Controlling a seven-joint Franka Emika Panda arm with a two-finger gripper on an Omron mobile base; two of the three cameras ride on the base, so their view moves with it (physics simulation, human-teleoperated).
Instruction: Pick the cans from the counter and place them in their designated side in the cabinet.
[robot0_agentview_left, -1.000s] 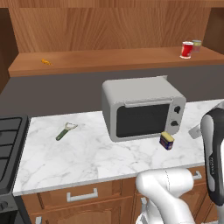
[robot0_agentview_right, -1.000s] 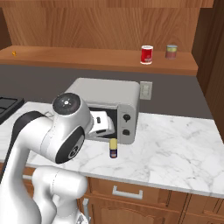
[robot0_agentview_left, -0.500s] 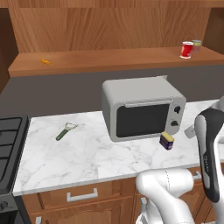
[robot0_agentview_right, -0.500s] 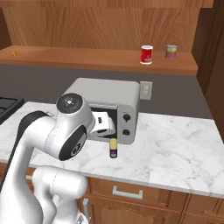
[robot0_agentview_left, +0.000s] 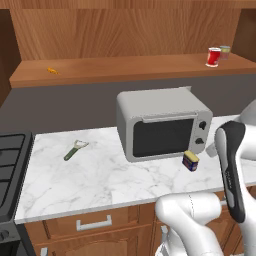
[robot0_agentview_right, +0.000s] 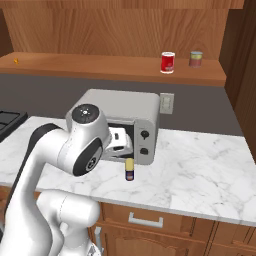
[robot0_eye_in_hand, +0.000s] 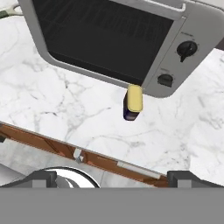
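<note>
The red can (robot0_agentview_left: 213, 56) already stands on the cabinet (robot0_agentview_left: 125, 67) shelf near its right end, just beside a pale greenish can (robot0_agentview_left: 225, 52), which suggests that end is its proper side. The blue can (robot0_agentview_left: 190, 161) is left on the desk (robot0_agentview_left: 100, 175), upright, close to the front edge and just in front of the microwave (robot0_agentview_left: 162, 122) at its knob corner. The hand (robot0_eye_in_hand: 111, 177) is open, its jaws spread wide with nothing between them; it hangs above and in front of the desk's front edge, looking down on the blue can's yellow top, well apart from it. That stance looks like a line-up for a grasp from above, since the microwave blocks any approach from behind. A peeler (robot0_agentview_left: 75, 149) lies toward the desk's left end, near the stove (robot0_agentview_left: 10, 172), and a small orange thing (robot0_agentview_left: 52, 71) sits at the shelf's left end. The blue can's dark blue side carries marks too small to read; no brand can be made out on either can.
</note>
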